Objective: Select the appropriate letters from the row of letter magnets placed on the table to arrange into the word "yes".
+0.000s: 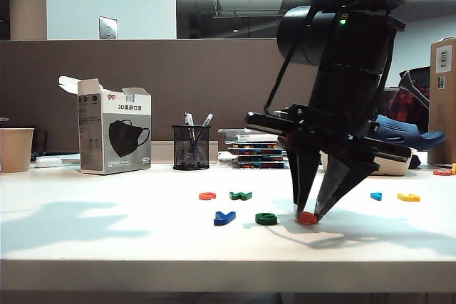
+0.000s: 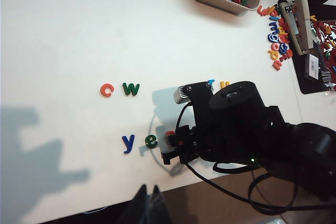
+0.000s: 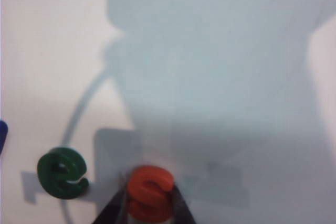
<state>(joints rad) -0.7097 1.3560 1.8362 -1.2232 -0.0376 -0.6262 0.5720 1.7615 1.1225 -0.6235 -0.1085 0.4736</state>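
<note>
Smooth white table point(image 1: 107, 240); right gripper point(image 1: 311, 213) jaws clamp rounded red "s" point(image 3: 149, 192); left gripper's unclear.

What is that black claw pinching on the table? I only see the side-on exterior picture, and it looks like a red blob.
Observer: The right wrist view shows it is a red "s", between the right gripper fingers.
Operator: And the blue and green bits beside it?
Observer: From above, they read as a blue "y" and a green "e", side by side.
Operator: Where is the other claw?
Observer: The left gripper is raised well above the table, touching nothing.
</note>
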